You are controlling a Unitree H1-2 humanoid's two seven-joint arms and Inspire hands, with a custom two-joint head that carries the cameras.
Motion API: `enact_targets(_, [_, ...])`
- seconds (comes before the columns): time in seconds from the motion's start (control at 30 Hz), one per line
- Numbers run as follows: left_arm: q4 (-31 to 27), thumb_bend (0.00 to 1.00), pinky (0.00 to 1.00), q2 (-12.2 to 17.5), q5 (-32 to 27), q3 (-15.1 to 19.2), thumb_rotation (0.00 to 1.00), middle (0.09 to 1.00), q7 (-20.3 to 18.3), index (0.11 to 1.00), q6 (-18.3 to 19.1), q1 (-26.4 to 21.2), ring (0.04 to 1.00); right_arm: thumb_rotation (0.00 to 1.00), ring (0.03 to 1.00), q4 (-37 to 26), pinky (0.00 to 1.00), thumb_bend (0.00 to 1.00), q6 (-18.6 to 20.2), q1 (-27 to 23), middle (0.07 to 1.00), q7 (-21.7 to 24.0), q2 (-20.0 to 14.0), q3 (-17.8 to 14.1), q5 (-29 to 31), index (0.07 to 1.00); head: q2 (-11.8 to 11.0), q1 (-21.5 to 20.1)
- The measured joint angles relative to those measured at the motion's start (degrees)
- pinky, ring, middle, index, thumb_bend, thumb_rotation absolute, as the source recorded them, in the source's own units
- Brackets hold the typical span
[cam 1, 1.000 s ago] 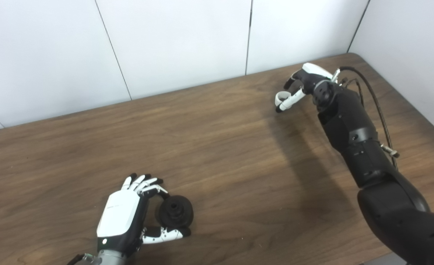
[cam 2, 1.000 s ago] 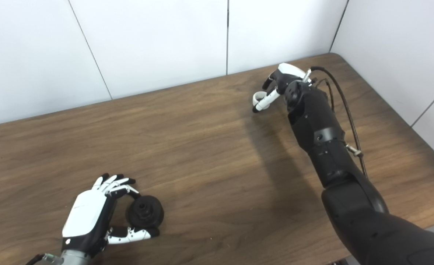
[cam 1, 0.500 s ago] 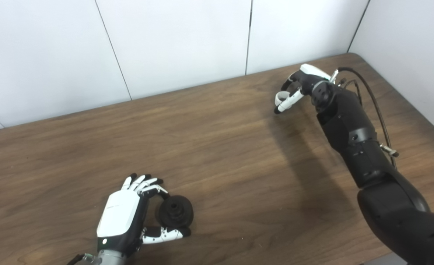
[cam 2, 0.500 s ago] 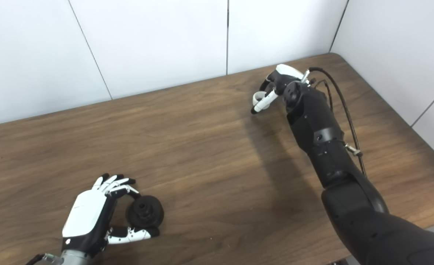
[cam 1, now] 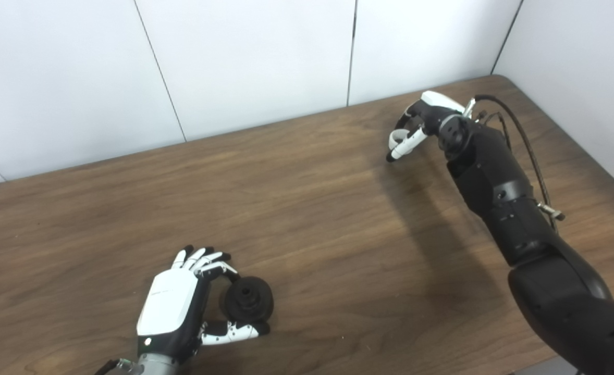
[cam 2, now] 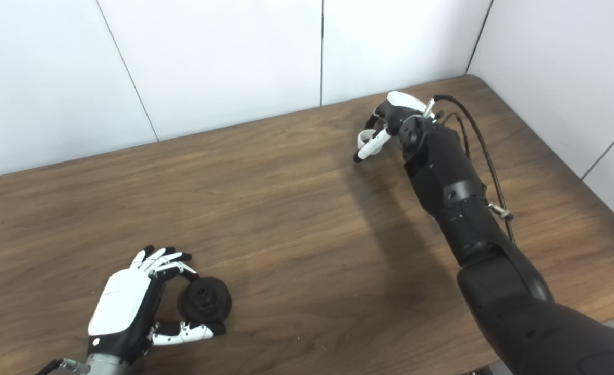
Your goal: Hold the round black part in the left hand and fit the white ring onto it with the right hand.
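Left hand (cam 1: 174, 312) cups the round black part (cam 1: 248, 300) — right hand (cam 1: 421, 122), outstretched, reaches around the white ring (cam 1: 396, 137).

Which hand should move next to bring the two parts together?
Right. The right hand reaches around the white ring at the table's far side, while the left hand holds the round black part near the front, so the ring must travel.

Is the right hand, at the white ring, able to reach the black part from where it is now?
Probably yes. Only bare table lies between the right hand, still open around the white ring, and the black part held by the left hand.
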Motion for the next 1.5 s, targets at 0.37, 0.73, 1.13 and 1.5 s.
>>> enact_targets(0.37, [0.0,0.52,0.98,0.0,0.0,0.0,0.05,0.808,-0.1,0.485,0.0,0.0,0.897,0.28,0.967,0.8,0.94,0.81,-0.1,0.0,0.889,0.0,0.0,-0.7,-2.5,0.673,-0.1,-0.1])
enact_targets(0.73, [0.0,0.52,0.99,0.0,0.0,0.0,0.05,0.811,-0.2,0.485,0.0,-0.1,0.901,0.27,0.964,0.9,0.92,0.81,-0.1,0.0,0.884,0.2,0.0,-1.7,-3.3,0.667,-0.1,-0.1])
enact_targets(1.13, [-0.2,0.52,0.99,0.0,0.0,0.1,0.05,0.811,-0.6,0.485,0.0,-0.1,0.901,0.22,0.970,0.6,0.96,0.79,-0.1,0.1,0.878,0.4,0.1,-2.0,-2.6,0.641,0.1,0.1])
enact_targets(1.5, [-0.2,0.52,0.99,0.0,0.0,0.1,0.05,0.809,-0.5,0.485,0.0,-0.1,0.900,0.13,0.869,0.2,0.91,0.53,-0.1,1.5,0.768,-4.5,0.4,-3.3,0.9,0.487,0.1,-0.1])
